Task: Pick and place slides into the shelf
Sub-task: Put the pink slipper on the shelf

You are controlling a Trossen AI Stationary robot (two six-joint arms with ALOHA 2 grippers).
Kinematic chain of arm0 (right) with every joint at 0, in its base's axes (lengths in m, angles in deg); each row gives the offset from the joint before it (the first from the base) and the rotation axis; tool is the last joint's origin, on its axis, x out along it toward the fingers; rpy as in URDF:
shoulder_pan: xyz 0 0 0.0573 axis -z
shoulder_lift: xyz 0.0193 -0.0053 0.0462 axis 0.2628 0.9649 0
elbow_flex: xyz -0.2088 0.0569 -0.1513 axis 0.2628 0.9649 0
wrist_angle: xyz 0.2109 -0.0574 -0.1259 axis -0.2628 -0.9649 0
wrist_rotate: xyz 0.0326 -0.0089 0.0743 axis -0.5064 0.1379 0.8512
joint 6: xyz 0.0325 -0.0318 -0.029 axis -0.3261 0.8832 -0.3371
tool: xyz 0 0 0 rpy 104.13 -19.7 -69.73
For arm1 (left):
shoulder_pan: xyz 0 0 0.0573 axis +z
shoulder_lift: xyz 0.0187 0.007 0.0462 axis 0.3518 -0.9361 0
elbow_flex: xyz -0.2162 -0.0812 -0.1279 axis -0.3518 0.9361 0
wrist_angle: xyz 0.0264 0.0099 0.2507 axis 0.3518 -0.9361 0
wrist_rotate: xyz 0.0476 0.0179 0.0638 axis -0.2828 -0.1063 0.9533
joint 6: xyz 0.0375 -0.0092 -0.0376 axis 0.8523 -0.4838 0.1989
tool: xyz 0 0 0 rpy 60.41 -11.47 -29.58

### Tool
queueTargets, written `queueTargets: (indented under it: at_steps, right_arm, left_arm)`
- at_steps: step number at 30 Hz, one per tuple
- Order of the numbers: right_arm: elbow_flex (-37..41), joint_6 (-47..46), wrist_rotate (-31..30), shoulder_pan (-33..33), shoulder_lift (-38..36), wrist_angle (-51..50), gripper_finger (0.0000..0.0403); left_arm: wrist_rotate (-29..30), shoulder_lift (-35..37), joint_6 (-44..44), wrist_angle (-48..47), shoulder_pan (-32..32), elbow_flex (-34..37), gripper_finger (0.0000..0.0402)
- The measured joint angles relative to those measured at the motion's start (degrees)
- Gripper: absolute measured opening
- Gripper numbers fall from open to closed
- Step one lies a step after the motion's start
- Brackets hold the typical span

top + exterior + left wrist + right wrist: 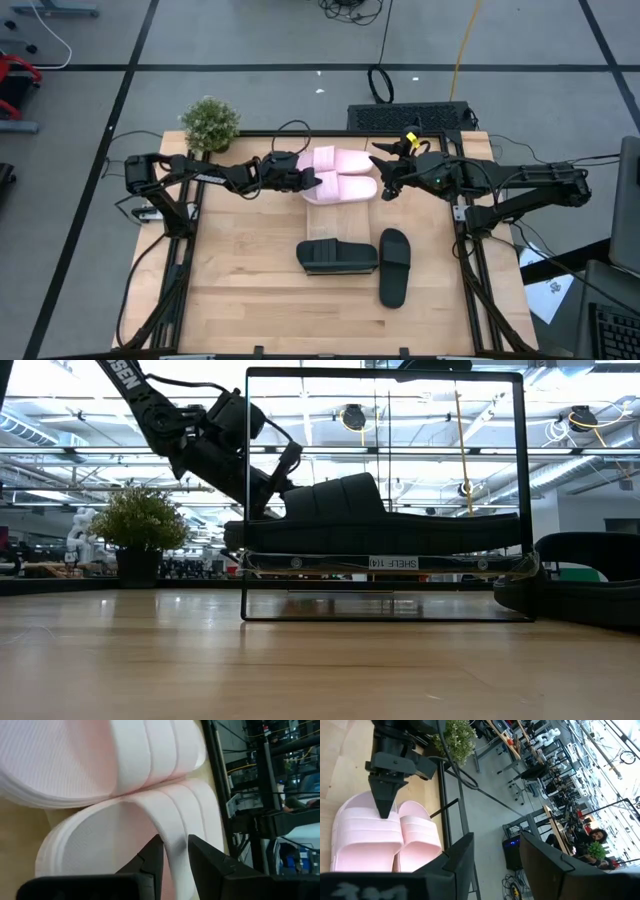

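Observation:
Two pale pink slides lie side by side on the shelf at the table's far middle, soles on its tier. My left gripper reaches in from the left and is shut on the nearer pink slide. My right gripper hovers open just off the right end of the pink slides, touching nothing. One black slide lies on the shelf tier nearer the front, the other on the table to its right. My left gripper has the strap of the nearer pink slide pinched between its two fingers, at the strap edge that faces the toe end. The fingers come from the table's left, slanting down. The slide lies flat on the shelf tier.
A potted plant stands at the table's far left corner. Dark frame rails run along both table sides. Bare wood lies left of the black slides. A person shows far off in the room.

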Motion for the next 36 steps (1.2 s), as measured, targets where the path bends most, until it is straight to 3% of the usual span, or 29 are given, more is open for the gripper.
queueTargets:
  at_steps: [36]
  right_arm:
    - [0.0,0.0,0.0,0.0,0.0,0.0,0.0148]
  left_arm:
    - [-1.8,1.5,1.7,-4.7,1.3,-0.1,0.0083]
